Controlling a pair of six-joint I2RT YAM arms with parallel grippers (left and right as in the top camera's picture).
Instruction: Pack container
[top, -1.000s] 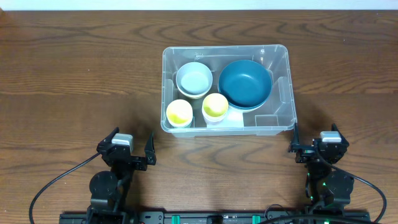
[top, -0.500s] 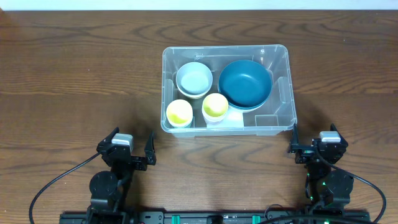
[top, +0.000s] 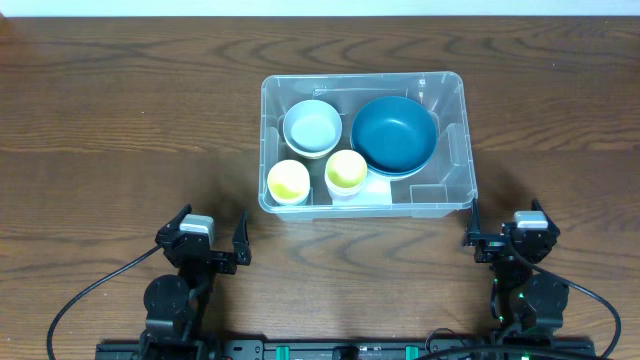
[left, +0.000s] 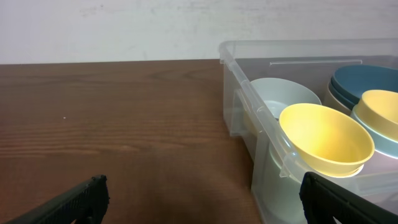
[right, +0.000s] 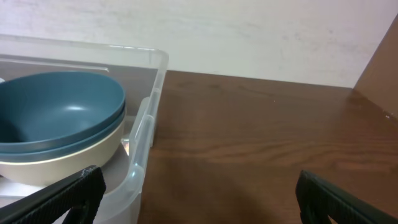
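Note:
The clear plastic container (top: 455, 190) stands at the middle of the table. Inside it are a dark blue bowl (top: 394, 134) stacked on a pale one, a light blue bowl (top: 312, 127) and two yellow cups (top: 288, 181) (top: 346, 171). The left wrist view shows the container's near corner (left: 264, 134), a yellow cup (left: 323, 137) and the light blue bowl (left: 283, 96). The right wrist view shows the blue bowl (right: 59, 109) and the container wall (right: 143, 140). My left gripper (top: 212, 243) and right gripper (top: 505, 237) are open and empty, near the front edge, apart from the container.
Brown wooden table (top: 120, 120) all round the container. A pale wall (left: 124, 28) stands behind the table's far edge. Black cables (top: 90, 300) run from the arm bases at the front edge.

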